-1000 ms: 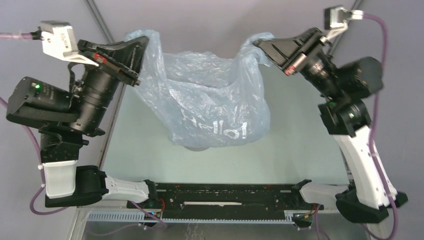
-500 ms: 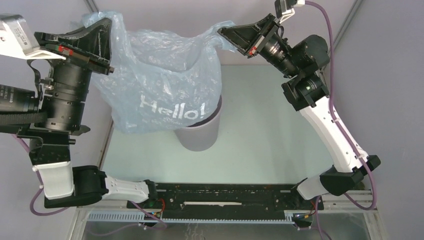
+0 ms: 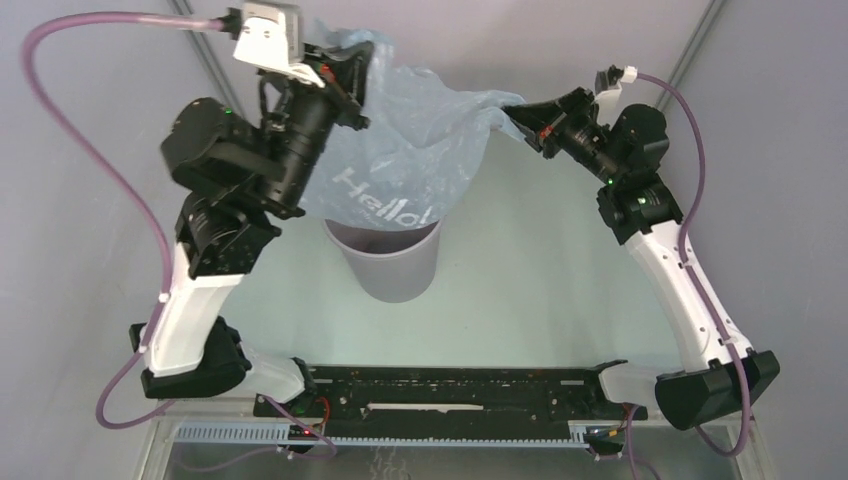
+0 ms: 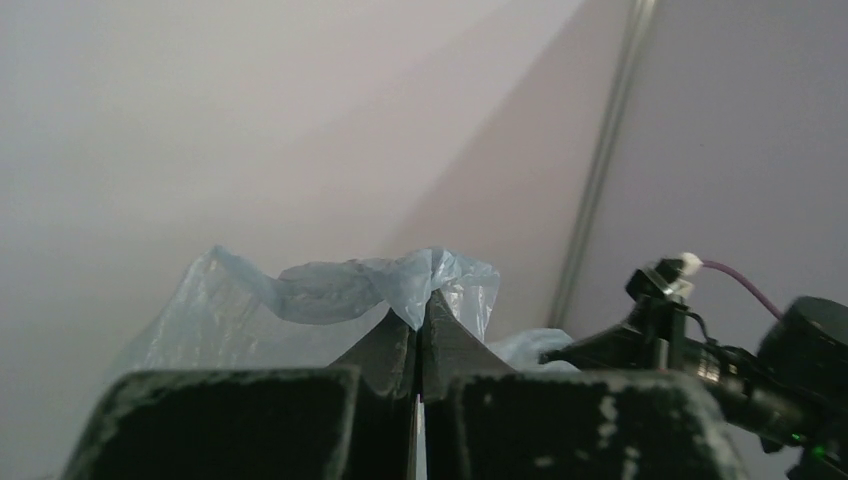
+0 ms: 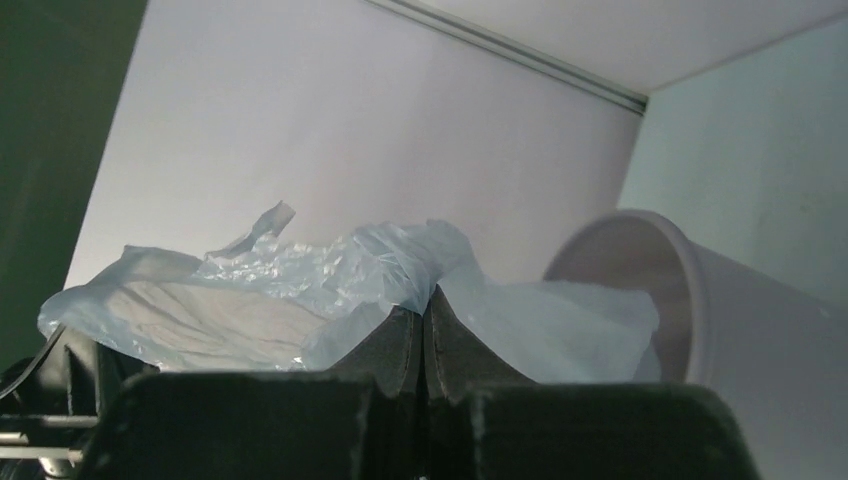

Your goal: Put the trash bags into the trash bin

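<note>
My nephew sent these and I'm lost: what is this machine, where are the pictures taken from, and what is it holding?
Two robot arms stand on a pale table, each ending in a two-finger gripper. The wide picture looks down from above; the other two come from wrist cameras. The left gripper and right gripper each pinch a top edge of a thin, pale blue, translucent plastic bag, spreading it. Its lower end hangs at the mouth of a plain grey round plastic bin on the table.

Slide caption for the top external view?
The left gripper and right gripper hold the pale blue bag stretched between them, its lower end at the grey bin's mouth.
</note>
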Robot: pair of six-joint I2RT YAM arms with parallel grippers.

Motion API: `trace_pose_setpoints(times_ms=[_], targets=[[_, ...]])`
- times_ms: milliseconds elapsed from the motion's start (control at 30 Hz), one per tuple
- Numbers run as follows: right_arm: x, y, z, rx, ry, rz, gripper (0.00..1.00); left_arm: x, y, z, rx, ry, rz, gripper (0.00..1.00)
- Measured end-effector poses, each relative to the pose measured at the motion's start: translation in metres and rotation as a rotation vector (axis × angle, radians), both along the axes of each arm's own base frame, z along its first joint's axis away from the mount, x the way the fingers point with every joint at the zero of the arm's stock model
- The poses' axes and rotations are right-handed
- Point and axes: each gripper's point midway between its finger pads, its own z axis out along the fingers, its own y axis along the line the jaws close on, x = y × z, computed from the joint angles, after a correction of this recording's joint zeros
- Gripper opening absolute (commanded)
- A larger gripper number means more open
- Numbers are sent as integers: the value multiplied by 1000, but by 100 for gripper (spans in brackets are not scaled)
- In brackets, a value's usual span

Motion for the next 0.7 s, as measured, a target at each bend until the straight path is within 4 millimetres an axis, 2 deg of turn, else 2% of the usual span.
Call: trace_pose_setpoints(times_ms=[67,200,300,400,467,600,633,700], targets=[[-2,-7,-11,-18,54,-5,0,2,-19,-10,-2,35,-59,0],[-17,-18,-9,-44,63,-20,0,5,-36,-21,-40,92,-136,0],[-28,-23,5,-55,34,-19,0,12,-33,-26,-96,136,-146,2],[-34,-22,15,-54,10,8,0,22,-21,-39,-144,199,-121,14],[-34,-21,12,-58,19,18,0,24,-14,-55,-148,244,-112,28],[-25,-24,-1,-69,72,4,0,11,-4,-78,-132,293,-141,85],[-22,-26,-3,-70,81,-4,0,5,-1,-83,-126,300,-152,97],[-17,-29,-6,-67,97,-14,0,-7,10,-87,-125,300,-163,100]])
